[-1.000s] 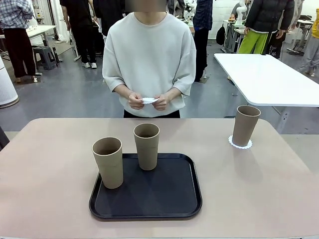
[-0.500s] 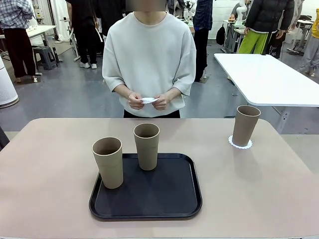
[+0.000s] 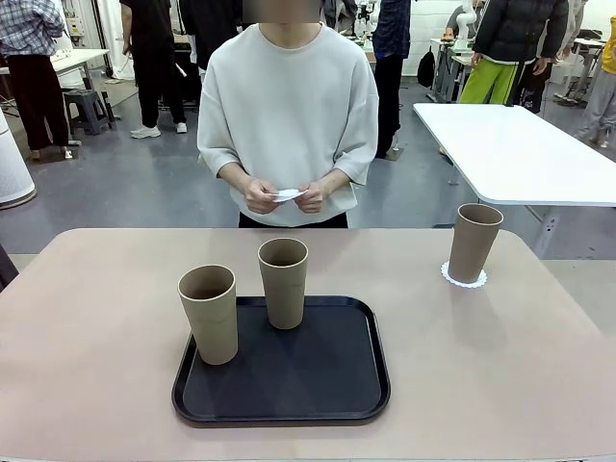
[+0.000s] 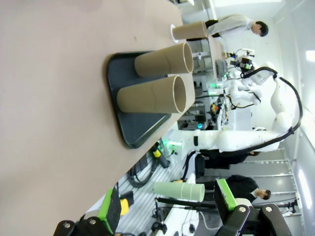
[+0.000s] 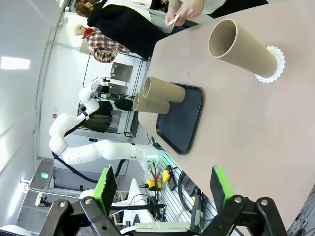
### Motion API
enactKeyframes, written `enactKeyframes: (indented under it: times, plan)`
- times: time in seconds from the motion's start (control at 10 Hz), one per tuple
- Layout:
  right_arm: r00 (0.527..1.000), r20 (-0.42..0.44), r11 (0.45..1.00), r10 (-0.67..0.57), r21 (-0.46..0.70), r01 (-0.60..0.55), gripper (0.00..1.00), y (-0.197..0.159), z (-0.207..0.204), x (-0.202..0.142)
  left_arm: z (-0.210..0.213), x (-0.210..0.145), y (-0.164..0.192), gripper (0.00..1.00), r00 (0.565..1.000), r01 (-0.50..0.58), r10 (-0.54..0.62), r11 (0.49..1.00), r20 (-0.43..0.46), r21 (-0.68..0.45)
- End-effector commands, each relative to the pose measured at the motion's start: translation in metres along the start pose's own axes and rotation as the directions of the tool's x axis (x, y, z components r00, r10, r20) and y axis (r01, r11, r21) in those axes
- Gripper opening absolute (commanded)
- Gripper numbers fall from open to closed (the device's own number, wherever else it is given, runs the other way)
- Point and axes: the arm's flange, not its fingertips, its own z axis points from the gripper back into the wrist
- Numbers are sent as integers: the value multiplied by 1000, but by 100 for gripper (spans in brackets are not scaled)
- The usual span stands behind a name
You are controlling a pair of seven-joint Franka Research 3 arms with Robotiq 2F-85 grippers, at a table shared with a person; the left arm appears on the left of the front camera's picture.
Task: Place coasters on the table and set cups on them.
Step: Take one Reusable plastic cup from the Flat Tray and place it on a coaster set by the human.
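Note:
Two tan cups stand on the black tray (image 3: pixel 289 385), one at its left side (image 3: pixel 208 314) and one at its back (image 3: pixel 283 283). A third cup (image 3: pixel 474 243) stands on a scalloped white coaster (image 3: pixel 464 278) on the beige table (image 3: pixel 96 327) at the far right. The person at the far side holds more white coasters (image 3: pixel 289 194) in both hands. In the left wrist view my left gripper (image 4: pixel 167 206) is open above the table, far from the tray cups (image 4: pixel 152 94). In the right wrist view my right gripper (image 5: pixel 162 184) is open, well back from the cup (image 5: pixel 241 47) on its coaster (image 5: pixel 276 64).
A white table (image 3: pixel 520 149) stands behind the beige one at the right. The beige tabletop has bare room left of the tray and between the tray and the right cup. Other people stand in the background.

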Motion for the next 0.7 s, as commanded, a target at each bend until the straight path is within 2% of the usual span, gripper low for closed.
enactKeyframes:
  times: [0.0,0.6]
  plan:
    - [1000,2,1000,-15,3,15,100,0,1,-1,2,-1,-1,100,1000,16,-16,1000,1,-10]
    - [1000,2,1000,-15,3,15,100,0,1,-1,2,-1,-1,100,1000,16,-16,1000,1,-10]
